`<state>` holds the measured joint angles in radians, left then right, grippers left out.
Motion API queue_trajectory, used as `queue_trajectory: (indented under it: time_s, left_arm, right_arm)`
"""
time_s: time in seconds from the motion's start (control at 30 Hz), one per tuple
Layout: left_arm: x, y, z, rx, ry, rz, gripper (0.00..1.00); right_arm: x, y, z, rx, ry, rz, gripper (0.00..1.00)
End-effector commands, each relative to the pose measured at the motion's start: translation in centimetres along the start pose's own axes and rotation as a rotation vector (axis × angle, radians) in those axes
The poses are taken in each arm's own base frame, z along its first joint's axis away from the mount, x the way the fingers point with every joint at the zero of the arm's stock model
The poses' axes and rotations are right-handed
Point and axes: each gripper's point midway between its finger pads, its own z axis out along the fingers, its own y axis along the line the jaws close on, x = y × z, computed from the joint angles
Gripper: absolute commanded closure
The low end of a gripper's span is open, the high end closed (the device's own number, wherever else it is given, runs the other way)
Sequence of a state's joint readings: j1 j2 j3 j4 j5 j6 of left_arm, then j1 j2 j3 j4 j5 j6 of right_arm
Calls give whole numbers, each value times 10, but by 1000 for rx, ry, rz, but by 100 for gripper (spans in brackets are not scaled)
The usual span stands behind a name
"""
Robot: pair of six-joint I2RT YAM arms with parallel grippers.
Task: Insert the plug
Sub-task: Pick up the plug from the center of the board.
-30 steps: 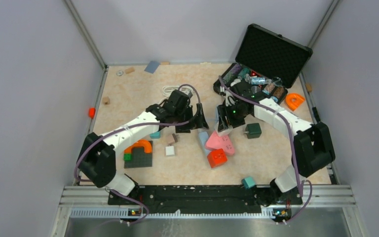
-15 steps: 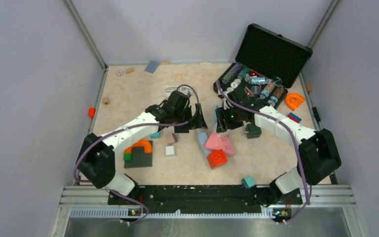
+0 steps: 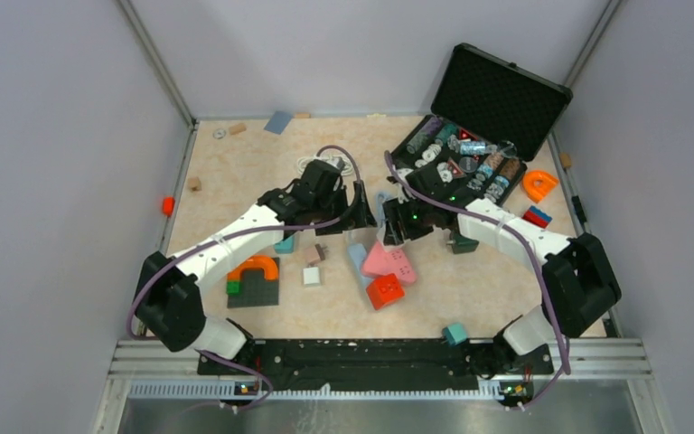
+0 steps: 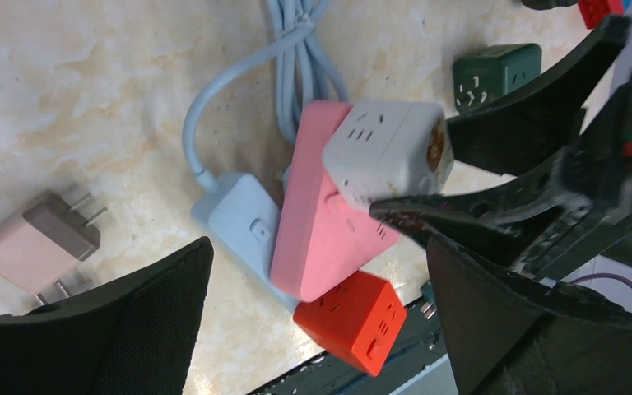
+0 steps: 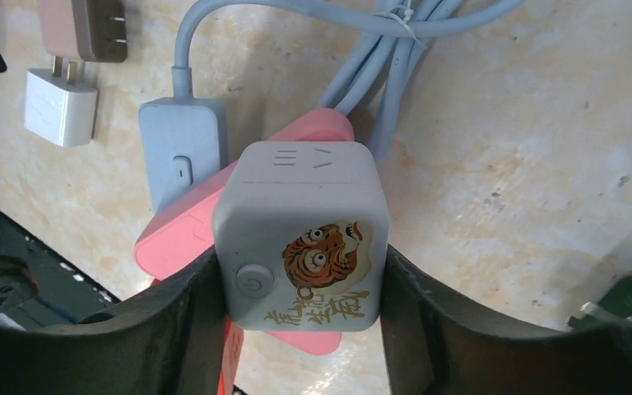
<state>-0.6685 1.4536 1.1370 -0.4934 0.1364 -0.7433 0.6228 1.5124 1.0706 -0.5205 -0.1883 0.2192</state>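
Overhead: both arms are reaching into mid-table, wrists near each other. The right gripper (image 3: 396,223) is hovering just beyond the far end of the pink power strip (image 3: 387,262). Its load is too small to make out from here. The left gripper (image 3: 359,206) is hanging beside it, spread wide and carrying nothing. The right arm is the nearer one and is doing the work.

Left wrist: the grey cube adapter (image 4: 387,152) is sitting pinched between the right arm's black fingers (image 4: 502,132), over the upper end of the pink strip. Whether the two are touching cannot be told. The strip's long axis is running up-frame, with the blue strip (image 4: 243,222) lying against one side and the red cube (image 4: 350,321) at its lower end.

Right wrist: the fingers are clamping two opposite faces of the cube. The pink strip is showing directly beneath, so the coming move is probably mostly downward. The cube's prongs are hidden, so alignment cannot be judged. A tiger-face sticker (image 5: 325,251) is facing the camera, with gold characters below it that are unreadable, beside a round power button (image 5: 249,280). No brand is legible.
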Motion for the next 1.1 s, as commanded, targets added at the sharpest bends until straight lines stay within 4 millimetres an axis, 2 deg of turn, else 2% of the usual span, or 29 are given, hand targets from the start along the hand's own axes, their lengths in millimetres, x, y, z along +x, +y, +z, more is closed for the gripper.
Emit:
queue_trajectory:
  time_s: [0.0, 0.07, 0.13, 0.27, 0.37, 0.43, 0.6, 0.73, 0.83, 0.9, 1.0, 1.07]
  left_arm:
    - [-34, -21, -19, 44, -109, 74, 1]
    - [-36, -24, -16, 43, -99, 89, 1]
    - [-37, -29, -12, 56, -80, 100, 1]
    - [-39, -41, 0, 73, -54, 134, 1]
    - [-40, -55, 8, 88, -49, 195, 1]
    - [-41, -66, 13, 101, -40, 246, 1]
    - [-38, -95, 21, 134, -30, 360, 2]
    - [-29, -113, 18, 174, -39, 426, 2]
    - [-22, -122, 13, 199, -53, 471, 3]
    - [-16, -127, 11, 216, -59, 496, 3]
    - [-8, -135, 7, 254, -69, 523, 4]
    - [-3, -139, 4, 280, -81, 542, 5]
  right_arm:
    - [25, 12, -8, 5, 133, 20, 34]
    - [9, 15, -19, 2, 96, 32, 20]
    - [-5, 15, -29, -6, 67, 53, 13]
    - [-27, 10, -51, -60, -4, 142, 8]
    - [-39, -15, -69, -71, -71, 259, 8]
    - [-34, -40, -76, -32, -94, 351, 8]
    - [2, -123, -82, 205, -80, 577, 10]
    - [22, -168, -87, 372, -67, 621, 10]
    - [32, -187, -79, 435, -24, 627, 10]
    - [36, -192, -69, 434, 5, 634, 10]
    - [33, -188, -51, 356, 19, 634, 13]
    - [34, -181, -39, 285, 41, 635, 20]
